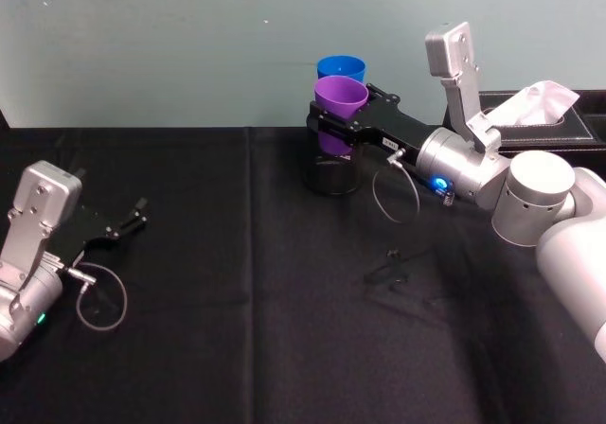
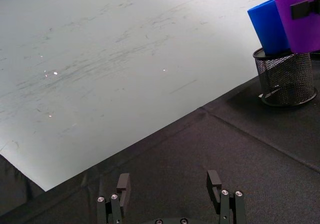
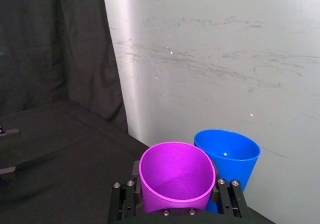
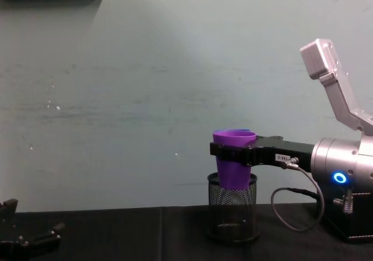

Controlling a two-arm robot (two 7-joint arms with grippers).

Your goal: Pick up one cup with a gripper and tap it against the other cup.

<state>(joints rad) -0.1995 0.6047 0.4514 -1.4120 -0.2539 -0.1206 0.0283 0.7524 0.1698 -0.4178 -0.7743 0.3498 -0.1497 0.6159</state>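
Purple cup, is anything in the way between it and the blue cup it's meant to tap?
Nothing visible. The purple cup, held in the right hand, sits beside the blue cup, no gap showing. The black mesh holder is below both, not between. The left hand lies far off.

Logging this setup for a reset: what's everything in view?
tablecloth: 1, black, under everything
wall: 1, pale green, behind
purple cup: 1, purple, held over the mesh holder
blue cup: 1, bright blue, in the mesh holder, behind the purple cup
mesh holder: 1, black, back middle
tissue box: 1, black, white tissue, back right
small item: 1, black, on the tablecloth right of middle, too small to identify
right claw: 1, black, shut on the purple cup
left claw: 1, black, open, low at far left
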